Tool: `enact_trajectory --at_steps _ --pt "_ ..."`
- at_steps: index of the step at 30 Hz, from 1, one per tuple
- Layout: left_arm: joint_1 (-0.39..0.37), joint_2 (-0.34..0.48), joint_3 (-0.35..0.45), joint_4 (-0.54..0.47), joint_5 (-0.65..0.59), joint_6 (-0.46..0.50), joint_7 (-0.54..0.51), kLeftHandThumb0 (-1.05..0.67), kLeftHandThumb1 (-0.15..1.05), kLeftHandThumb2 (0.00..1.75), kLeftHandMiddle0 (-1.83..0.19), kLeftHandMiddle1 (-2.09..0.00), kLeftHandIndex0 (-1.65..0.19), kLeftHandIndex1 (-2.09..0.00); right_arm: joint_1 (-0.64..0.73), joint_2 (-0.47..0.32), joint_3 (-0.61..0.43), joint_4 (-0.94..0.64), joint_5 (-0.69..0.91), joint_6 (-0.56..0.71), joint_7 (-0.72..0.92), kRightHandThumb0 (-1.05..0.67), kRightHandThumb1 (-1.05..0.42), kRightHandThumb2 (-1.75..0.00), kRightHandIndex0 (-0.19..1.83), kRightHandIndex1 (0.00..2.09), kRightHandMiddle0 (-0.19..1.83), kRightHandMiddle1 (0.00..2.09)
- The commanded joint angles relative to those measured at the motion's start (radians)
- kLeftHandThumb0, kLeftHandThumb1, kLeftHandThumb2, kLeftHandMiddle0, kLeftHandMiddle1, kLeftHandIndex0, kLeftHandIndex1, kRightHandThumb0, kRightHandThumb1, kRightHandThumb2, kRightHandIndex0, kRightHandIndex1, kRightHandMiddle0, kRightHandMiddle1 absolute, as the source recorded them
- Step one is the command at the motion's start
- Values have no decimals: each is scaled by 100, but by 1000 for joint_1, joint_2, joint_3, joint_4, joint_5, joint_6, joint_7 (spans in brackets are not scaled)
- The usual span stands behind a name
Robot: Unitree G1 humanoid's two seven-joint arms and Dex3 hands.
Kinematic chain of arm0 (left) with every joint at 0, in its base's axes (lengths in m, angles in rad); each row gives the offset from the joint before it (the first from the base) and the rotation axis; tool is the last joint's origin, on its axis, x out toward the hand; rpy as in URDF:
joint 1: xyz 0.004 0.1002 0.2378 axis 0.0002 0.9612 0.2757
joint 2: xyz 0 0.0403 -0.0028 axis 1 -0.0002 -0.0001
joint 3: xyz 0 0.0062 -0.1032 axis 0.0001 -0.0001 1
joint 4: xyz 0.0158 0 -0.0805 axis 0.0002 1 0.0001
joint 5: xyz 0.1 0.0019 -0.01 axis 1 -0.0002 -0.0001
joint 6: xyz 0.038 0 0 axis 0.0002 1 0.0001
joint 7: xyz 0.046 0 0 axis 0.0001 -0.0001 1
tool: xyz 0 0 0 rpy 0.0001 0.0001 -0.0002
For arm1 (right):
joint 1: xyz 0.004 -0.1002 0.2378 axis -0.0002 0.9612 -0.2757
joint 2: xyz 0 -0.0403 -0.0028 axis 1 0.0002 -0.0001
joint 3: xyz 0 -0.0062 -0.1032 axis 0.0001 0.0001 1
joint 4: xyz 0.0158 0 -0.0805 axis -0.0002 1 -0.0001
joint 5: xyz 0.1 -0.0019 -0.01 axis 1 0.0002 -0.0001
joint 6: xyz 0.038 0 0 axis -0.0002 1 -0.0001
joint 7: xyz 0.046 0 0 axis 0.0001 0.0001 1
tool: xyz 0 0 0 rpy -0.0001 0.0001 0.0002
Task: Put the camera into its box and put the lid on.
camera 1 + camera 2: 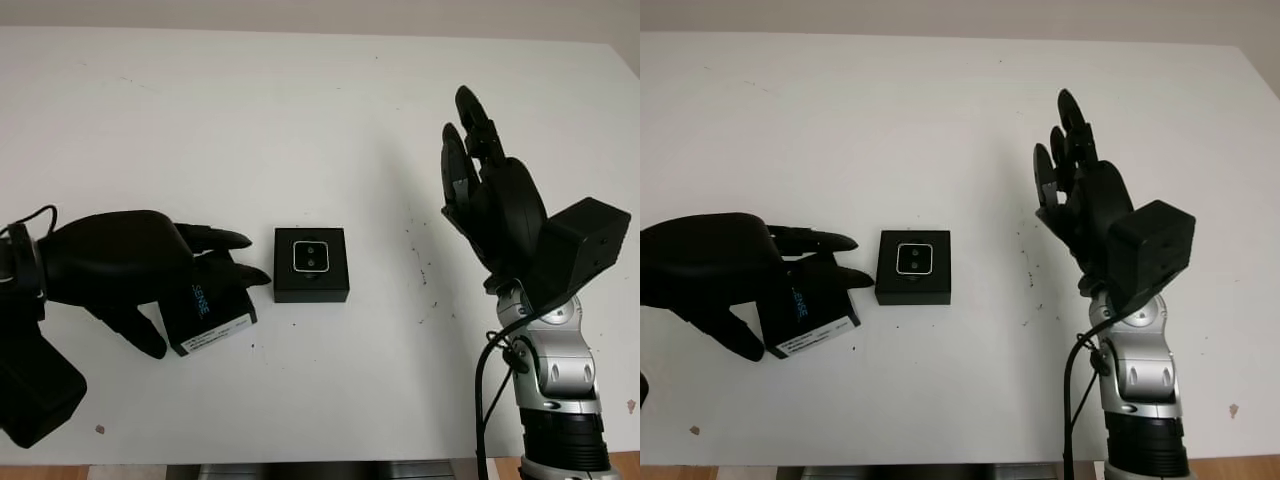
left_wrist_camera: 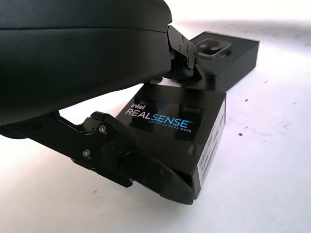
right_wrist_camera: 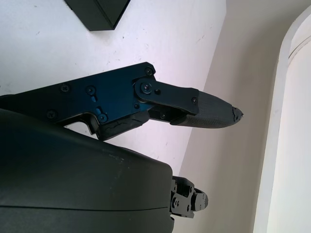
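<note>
The open black box (image 1: 311, 287) sits at the table's middle with the small camera (image 1: 311, 256) lying inside it, lens face up. Just left of it is the black lid (image 1: 222, 318), printed "RealSense" (image 2: 160, 118) and tilted at an angle to the box. My left hand (image 1: 205, 303) is closing on the lid, fingers over its top and far edge, thumb (image 2: 146, 170) along its near side. My right hand (image 1: 468, 150) is open and raised above the table, well to the right of the box, holding nothing.
The white table (image 1: 300, 120) has small dark specks right of the box. Its far edge meets a wall and its front edge lies close below my arms. A corner of the box (image 3: 97, 12) appears in the right wrist view.
</note>
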Motion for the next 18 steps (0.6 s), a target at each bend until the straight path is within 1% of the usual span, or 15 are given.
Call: enact_trajectory --at_steps 1,3,6,8,10,11,13,15,17,18 --pt "0 -13 -35 21 27 -26 10 -38 89 6 -25 -72 -5 -92 20 -3 4 -22 -3 -12 0 -72 -105 -62 -5 5 -12 18" --pt "-13 -18 -51 40 42 -51 21 -35 91 6 -22 -81 -3 -96 25 -3 6 -22 -4 -16 2 -73 -105 -62 -4 5 -12 19" --pt "-34 -33 -63 73 71 -100 57 -26 95 6 -19 -106 -7 -108 34 -5 7 -23 -6 -24 4 -72 -105 -62 -3 6 -11 20" --pt "-48 -36 -66 83 100 -124 79 -16 96 6 -22 -121 -14 -118 37 -4 8 -21 -7 -28 3 -72 -105 -62 -2 7 -10 20" --pt "-59 -37 -70 95 117 -141 99 -12 96 6 -24 -129 -18 -124 37 1 7 -19 -4 -26 1 -72 -105 -62 -2 7 -10 21" --pt "-65 -37 -69 102 130 -154 114 -11 96 5 -26 -138 -23 -132 37 2 6 -17 -1 -24 0 -73 -105 -61 -2 7 -10 21" --pt "-73 -35 -67 110 151 -171 140 -10 96 5 -28 -150 -28 -144 38 2 6 -15 3 -21 3 -73 -105 -61 -2 7 -10 21" --pt "-78 -28 -60 102 182 -166 156 -9 96 5 -26 -159 -28 -154 38 3 5 -17 10 -16 5 -73 -105 -61 -2 6 -11 22" --pt "-82 -24 -51 94 211 -156 174 -9 96 5 -25 -164 -27 -159 37 6 4 -15 15 -17 4 -72 -105 -61 -2 6 -11 22" --pt "-84 -21 -45 89 220 -143 179 -12 96 5 -25 -170 -28 -158 37 6 4 -12 17 -23 6 -72 -105 -61 -2 6 -11 22"
